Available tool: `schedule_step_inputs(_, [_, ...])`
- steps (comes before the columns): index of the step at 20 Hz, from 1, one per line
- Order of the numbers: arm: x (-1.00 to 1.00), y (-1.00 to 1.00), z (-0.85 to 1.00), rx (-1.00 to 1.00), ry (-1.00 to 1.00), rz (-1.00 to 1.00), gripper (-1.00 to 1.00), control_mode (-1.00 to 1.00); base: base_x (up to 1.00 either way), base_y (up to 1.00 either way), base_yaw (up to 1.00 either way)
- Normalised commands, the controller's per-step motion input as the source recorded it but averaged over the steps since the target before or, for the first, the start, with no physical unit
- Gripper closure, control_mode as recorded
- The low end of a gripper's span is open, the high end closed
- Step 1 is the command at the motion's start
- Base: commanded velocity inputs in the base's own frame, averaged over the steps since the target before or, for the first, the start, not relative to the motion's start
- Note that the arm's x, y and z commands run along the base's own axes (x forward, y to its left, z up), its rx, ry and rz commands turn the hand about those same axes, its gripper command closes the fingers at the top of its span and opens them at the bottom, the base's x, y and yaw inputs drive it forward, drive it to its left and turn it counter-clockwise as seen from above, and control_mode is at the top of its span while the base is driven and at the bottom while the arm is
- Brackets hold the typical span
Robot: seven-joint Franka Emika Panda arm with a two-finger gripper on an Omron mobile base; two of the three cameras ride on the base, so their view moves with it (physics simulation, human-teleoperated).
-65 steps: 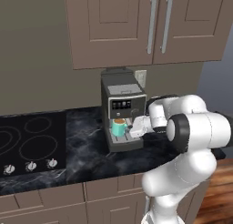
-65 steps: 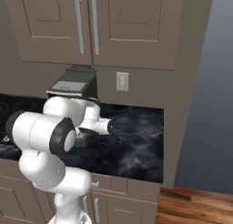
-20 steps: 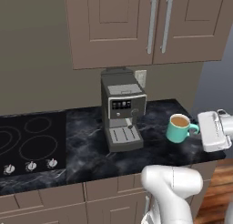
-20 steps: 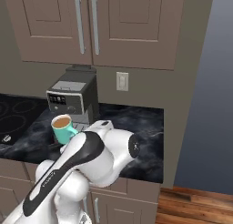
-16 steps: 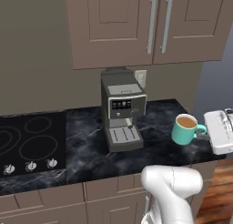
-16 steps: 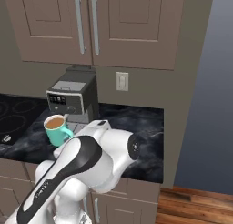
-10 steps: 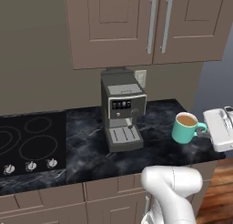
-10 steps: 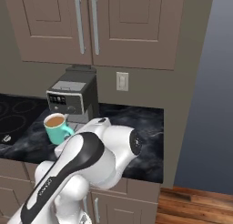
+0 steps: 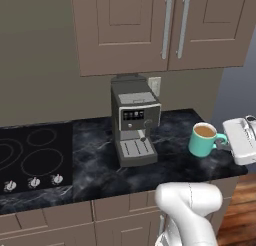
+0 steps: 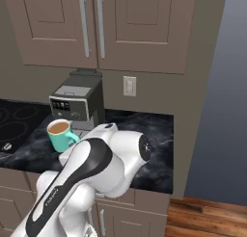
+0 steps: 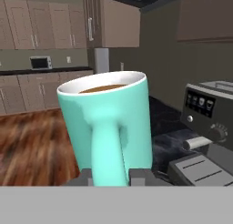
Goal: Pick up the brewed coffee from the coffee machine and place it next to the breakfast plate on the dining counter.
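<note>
- The cooktop (image 9: 30, 157) is set into the left end of the black marble tabletop (image 9: 170, 162).
- The coffee machine (image 9: 134, 126) stands at the tabletop's back edge, against the wall, its drip tray empty.
- The brewed coffee (image 9: 204, 139) hangs upright in the air in front of the coffee machine, well apart from it.
- The jaws (image 9: 226, 144) are clamped on the mug's handle, right of it.

The brewed coffee (image 9: 202, 139) hangs in front of the coffee machine (image 9: 134, 120), out toward the robot.
</note>
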Motion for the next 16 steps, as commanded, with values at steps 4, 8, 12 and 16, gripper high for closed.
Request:
schedule_step_inputs(4, [0.00,0.00,0.00,0.00,0.00,0.00,1.00,1.00,-0.74,0.33,0.15])
schedule_step_inputs(8, [0.00,0.00,0.00,0.00,0.00,0.00,1.00,1.00,-1.00,0.61,0.45])
schedule_step_inputs(12, [0.00,0.00,0.00,0.00,0.00,0.00,1.00,1.00,-0.79,0.51,0.77])
schedule_step_inputs(16, [0.00,0.00,0.00,0.00,0.00,0.00,1.00,1.00,-0.15,0.29,0.98])
